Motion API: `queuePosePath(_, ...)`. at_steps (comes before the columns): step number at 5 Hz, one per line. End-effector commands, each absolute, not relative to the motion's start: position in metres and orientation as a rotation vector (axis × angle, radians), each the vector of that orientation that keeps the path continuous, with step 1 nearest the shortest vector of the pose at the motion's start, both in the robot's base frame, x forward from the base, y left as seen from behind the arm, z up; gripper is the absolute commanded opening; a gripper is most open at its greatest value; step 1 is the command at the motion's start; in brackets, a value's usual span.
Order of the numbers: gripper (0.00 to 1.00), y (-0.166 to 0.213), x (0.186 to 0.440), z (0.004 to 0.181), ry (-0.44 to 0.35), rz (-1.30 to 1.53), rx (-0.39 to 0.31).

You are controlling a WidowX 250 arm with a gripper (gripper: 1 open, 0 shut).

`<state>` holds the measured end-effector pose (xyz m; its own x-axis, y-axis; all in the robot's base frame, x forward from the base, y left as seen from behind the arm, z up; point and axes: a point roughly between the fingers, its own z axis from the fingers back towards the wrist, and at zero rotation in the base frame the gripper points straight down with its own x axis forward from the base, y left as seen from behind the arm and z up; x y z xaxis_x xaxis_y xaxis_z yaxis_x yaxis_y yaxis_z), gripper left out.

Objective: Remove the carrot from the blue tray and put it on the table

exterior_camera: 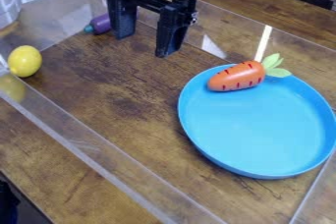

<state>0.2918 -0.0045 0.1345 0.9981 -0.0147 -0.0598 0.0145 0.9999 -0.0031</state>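
The end effector (141, 31), at the upper centre above the wood-grain desk (125, 95), stands wide open with nothing between its fingers. The orange carrot (237, 77) — dark-grooved, green leaves (273, 64) pointing right — lies in the blue tray (258, 125), at its upper rim. A yellow ball (26, 61) sits at left; a purple object (100, 24) lies near the end effector, partly hidden.

The toy carrot (238, 77) rests at the blue tray's (262, 135) 12 o'clock rim, its green leafy top toward 2 o'clock. Up at 11 o'clock hangs the open black gripper (141, 43); the yellow lemon-like ball (26, 61) sits at 10 o'clock.
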Motion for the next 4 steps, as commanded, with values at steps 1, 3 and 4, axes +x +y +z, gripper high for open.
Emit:
queuePosePath(1, 1.00, -0.007, 0.294, 0.128, 0.074, -0.031, -0.004)
queuePosePath(3, 1.00, -0.028, 0.317, 0.119, 0.063, -0.175, -0.004)
queuePosePath(4, 1.00, -0.032, 0.326, 0.114, 0.060, -0.217, 0.001)
